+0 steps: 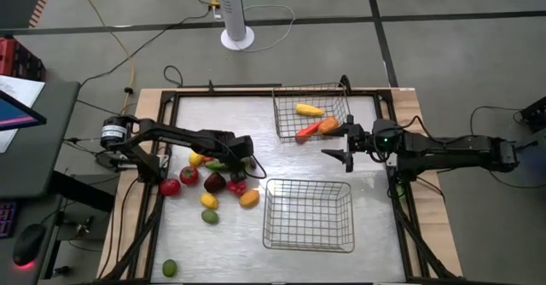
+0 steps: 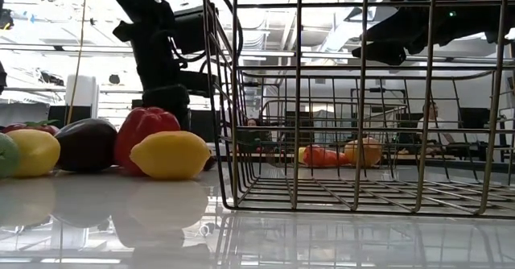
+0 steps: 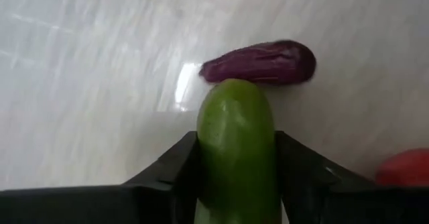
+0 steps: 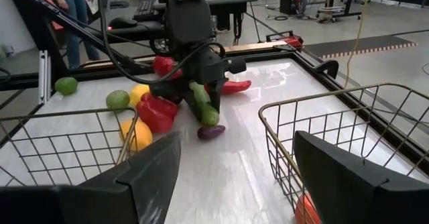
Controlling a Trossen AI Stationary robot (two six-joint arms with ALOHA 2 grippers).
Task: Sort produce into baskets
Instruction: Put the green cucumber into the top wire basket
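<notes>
At the nine o'clock side of the table, the left gripper point(image 3: 236, 177) clamps a cucumber point(image 3: 236, 150) just above the produce pile point(image 1: 209, 183). Its long axis runs across the fingers, one tip toward the eggplant point(image 3: 261, 63). Held near its middle, it could still pivot or slip. The right gripper point(image 1: 348, 148) hangs empty, spread wide, by the far basket point(image 1: 281, 119) at two o'clock.

This is looking like a robotics lab: a white surface point(image 1: 222, 242) in a dark metal frame point(image 1: 281, 91) is standing on a grey concrete floor point(image 1: 444, 55) with cables trailing, a white tower fan point(image 1: 235, 8) beyond its far edge, and people point(image 4: 67, 3) standing among desks behind.
</notes>
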